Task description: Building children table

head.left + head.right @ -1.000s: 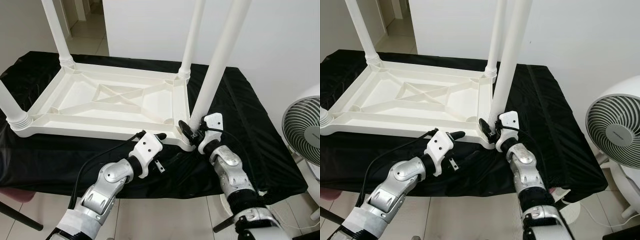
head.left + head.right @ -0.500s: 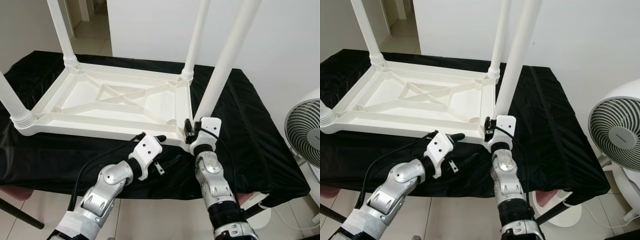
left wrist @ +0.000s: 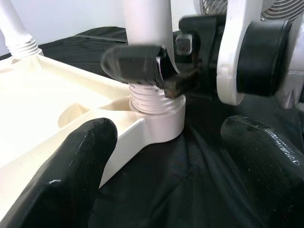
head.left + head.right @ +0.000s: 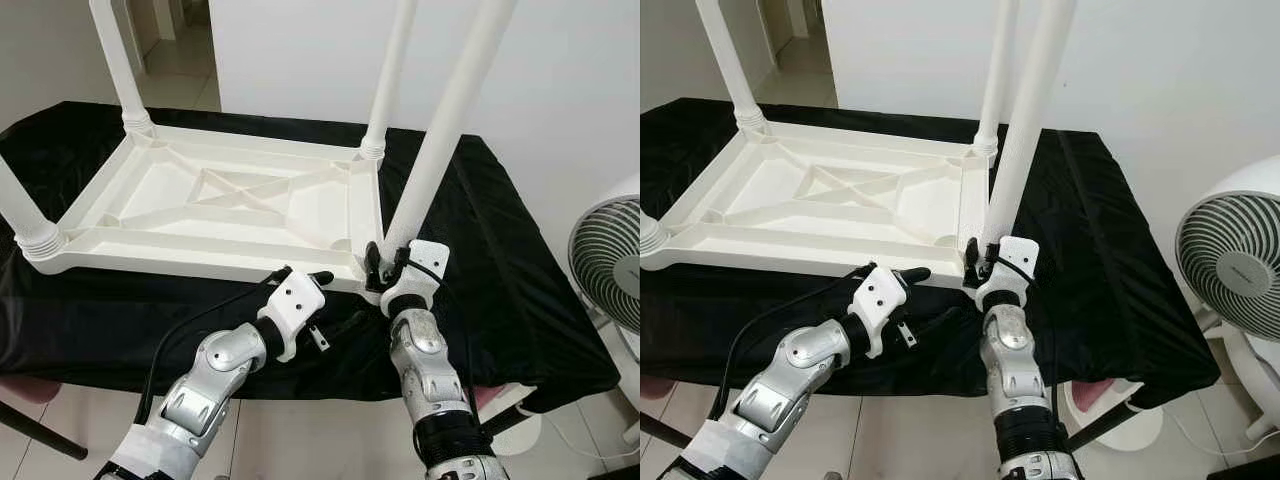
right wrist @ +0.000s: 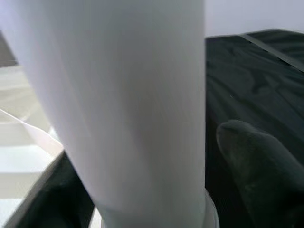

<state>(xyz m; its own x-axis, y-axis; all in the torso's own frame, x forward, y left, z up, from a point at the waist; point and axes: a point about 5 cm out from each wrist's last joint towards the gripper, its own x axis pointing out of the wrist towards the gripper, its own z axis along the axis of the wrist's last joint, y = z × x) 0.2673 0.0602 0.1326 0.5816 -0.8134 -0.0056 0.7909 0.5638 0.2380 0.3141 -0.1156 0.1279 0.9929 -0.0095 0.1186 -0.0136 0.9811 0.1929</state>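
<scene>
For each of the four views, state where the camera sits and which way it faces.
Left eye view: head, looking down at upturned white table; both arms show.
Right eye view: same scene.
Left wrist view: along left gripper at leg socket and right gripper.
Right wrist view: against near right leg, fingers either side.
Shared: that leg.

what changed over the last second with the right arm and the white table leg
The right arm swung in from the robot's right until it stood nearly straight under the right gripper, which stayed open around the base of the near-right white plastic table leg. The leg leans about the same now. The left gripper kept its place at the near rim of the upturned white tabletop, and the black cloth lies unchanged.
</scene>
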